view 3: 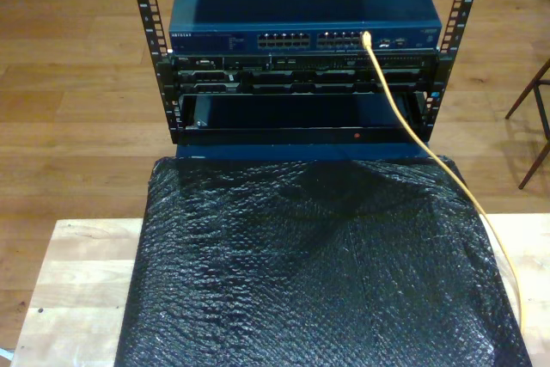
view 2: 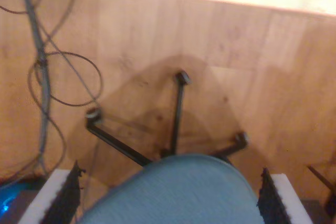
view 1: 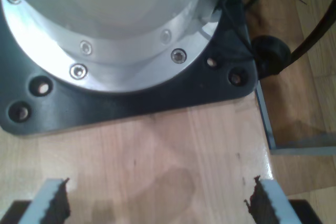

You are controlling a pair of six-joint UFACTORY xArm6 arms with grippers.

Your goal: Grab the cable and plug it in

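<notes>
Both grippers gaping and holding nothing — my first gripper [view 1: 157,200] over bare tabletop [view 1: 173,150], my second gripper [view 2: 170,198] above a chair seat [view 2: 173,192], cable [view 3: 412,126] well away, plugged into the blue switch [view 3: 301,15], trailing across black wrap [view 3: 318,272].

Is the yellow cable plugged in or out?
Plugged in. The cable's tip sits in a port on the blue switch.

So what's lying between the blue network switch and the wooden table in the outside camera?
In the exterior view, a black bubble-wrap sheet covers the stretch from the rack under the switch down over the wooden table. The yellow cable runs along the sheet's edge on the exterior view's right.
</notes>
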